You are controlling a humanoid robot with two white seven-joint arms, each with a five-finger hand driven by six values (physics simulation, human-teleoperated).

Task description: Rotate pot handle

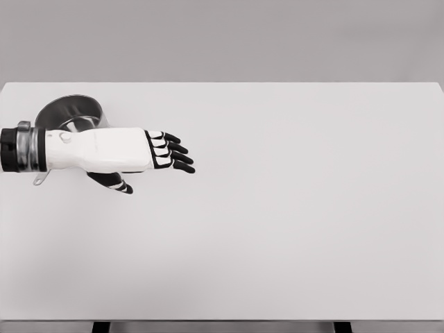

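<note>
1. The table (277, 229) is the biggest thing in the head view. It is a plain white top that fills almost the whole picture, from the left edge to the right edge.
2. Behind the far edge of the table there is only a flat grey wall (222, 38), with no detail on it.
3. At the bottom edge, under the front of the table, two dark legs (101, 327) show as short stubs; the rest of them is cut off by the picture.
4. The left arm (90, 149) comes in from the left edge, about level, above the far-left part of the table. It has a white forearm shell and a metal and black ring at the wrist end.
5. The pot (69, 111) is at the far left of the table, behind the arm. It is grey metal and round. The arm covers its lower part, so only the upper rim and some of the inside are seen.
6. The left hand (156, 154) points to the right, past the pot. Its fingers (179, 157) are stretched out and a little spread, the thumb hangs below, and they hold nothing.
7. A small metal tab (40, 180) sticks out under the arm. It may be the pot handle, but it is too small to be sure.
</note>
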